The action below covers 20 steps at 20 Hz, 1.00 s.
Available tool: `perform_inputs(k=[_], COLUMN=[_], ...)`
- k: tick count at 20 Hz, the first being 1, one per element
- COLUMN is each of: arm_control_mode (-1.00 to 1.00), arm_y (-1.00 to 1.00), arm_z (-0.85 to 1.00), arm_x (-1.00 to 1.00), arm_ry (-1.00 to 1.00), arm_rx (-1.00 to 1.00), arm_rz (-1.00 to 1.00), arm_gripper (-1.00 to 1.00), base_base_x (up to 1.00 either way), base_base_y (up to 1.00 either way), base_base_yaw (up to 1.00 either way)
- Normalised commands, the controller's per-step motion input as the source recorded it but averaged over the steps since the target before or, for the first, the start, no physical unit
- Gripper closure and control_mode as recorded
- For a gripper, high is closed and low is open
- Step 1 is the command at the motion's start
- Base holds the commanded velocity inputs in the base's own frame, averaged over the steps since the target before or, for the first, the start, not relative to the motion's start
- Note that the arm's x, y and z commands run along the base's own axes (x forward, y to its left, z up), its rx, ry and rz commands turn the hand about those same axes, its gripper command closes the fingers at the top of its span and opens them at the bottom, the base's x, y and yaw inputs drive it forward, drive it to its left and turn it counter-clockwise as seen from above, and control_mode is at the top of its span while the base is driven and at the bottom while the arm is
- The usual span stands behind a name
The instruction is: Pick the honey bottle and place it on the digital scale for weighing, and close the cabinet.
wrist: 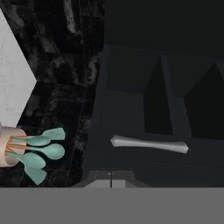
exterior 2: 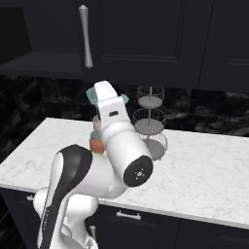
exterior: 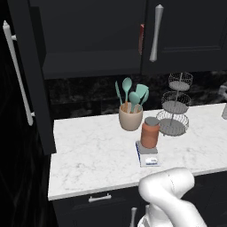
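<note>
The orange-brown honey bottle (exterior: pixel 150 133) with its grey lid stands upright on the digital scale (exterior: pixel 148 158), a small flat device near the counter's front edge. In the right base view the honey bottle (exterior 2: pixel 96 144) peeks out from behind my arm. The black cabinet (exterior: pixel 93 35) hangs above the counter. Its left door (exterior: pixel 31 84) is swung open, the shelf is bare to view, and the right door (exterior: pixel 186 31) is closed. In the hand view my gripper (wrist: pixel 110 178) is shut with nothing in it. It faces a panelled cabinet door with a silver bar handle (wrist: pixel 148 143).
A beige cup of teal utensils (exterior: pixel 131 116) stands just behind the scale. A three-tier wire stand (exterior: pixel 175 106) is to its right. A slim red box (exterior: pixel 141 39) stands inside the cabinet by the closed door. Black drawers (exterior: pixel 99 198) run below the white marble counter (exterior: pixel 88 150).
</note>
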Motion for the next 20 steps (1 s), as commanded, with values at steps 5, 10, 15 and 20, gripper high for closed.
perform_inputs(k=[5, 10, 15, 20], arm_control_mode=[-1.00, -1.00, -1.00, -1.00], arm_y=[1.00, 1.00, 1.00, 1.00], arm_z=[-0.92, -0.85, -0.69, -0.32], arm_x=[-1.00, -0.76, -0.15, -0.37], arm_ry=[-0.49, -0.61, -0.46, -0.09], arm_rx=[0.11, 0.22, 0.14, 0.00], arm_rz=[0.01, -0.10, -0.21, -0.10], arm_gripper=[1.00, 1.00, 1.00, 1.00], base_base_x=[0.00, 0.00, 0.00, 0.00], base_base_y=[0.00, 0.00, 0.00, 0.00], base_base_yaw=[0.00, 0.00, 0.00, 0.00])
